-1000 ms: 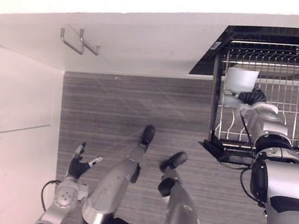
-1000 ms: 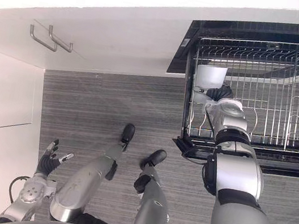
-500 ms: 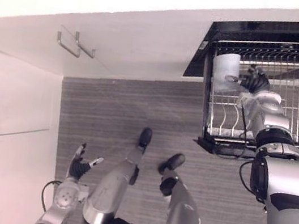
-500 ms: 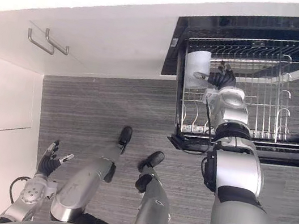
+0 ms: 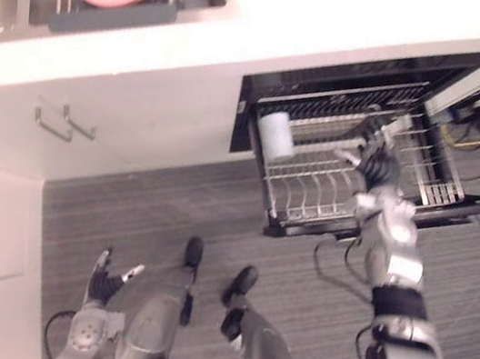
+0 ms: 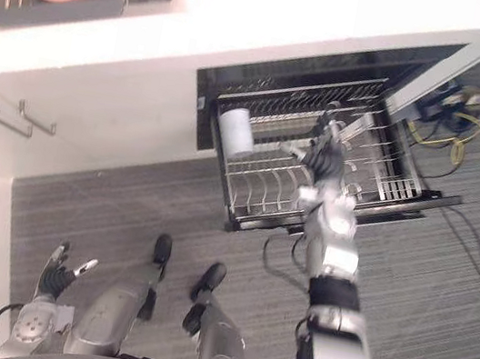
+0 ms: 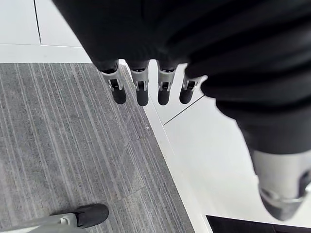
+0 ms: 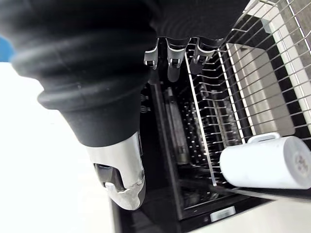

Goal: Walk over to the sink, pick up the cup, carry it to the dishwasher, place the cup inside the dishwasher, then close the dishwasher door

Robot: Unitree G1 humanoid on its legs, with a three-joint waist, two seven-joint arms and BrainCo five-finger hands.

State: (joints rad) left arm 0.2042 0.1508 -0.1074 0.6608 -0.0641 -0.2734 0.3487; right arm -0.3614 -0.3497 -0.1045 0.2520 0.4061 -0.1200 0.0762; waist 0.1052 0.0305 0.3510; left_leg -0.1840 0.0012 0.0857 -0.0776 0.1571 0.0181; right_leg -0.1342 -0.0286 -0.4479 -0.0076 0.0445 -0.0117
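The cup (image 5: 276, 136) lies, seemingly sideways, in the rack (image 5: 309, 194), apart from the released right hand (image 5: 377, 163).

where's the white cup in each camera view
left eye view: cup in the wire rack's left corner, upper middle.
right eye view: same corner, left of the right hand.
right wrist view: cup on the rack wires, apart from the fingers.
left wrist view: faces the floor.
shared landmark: the wire rack.
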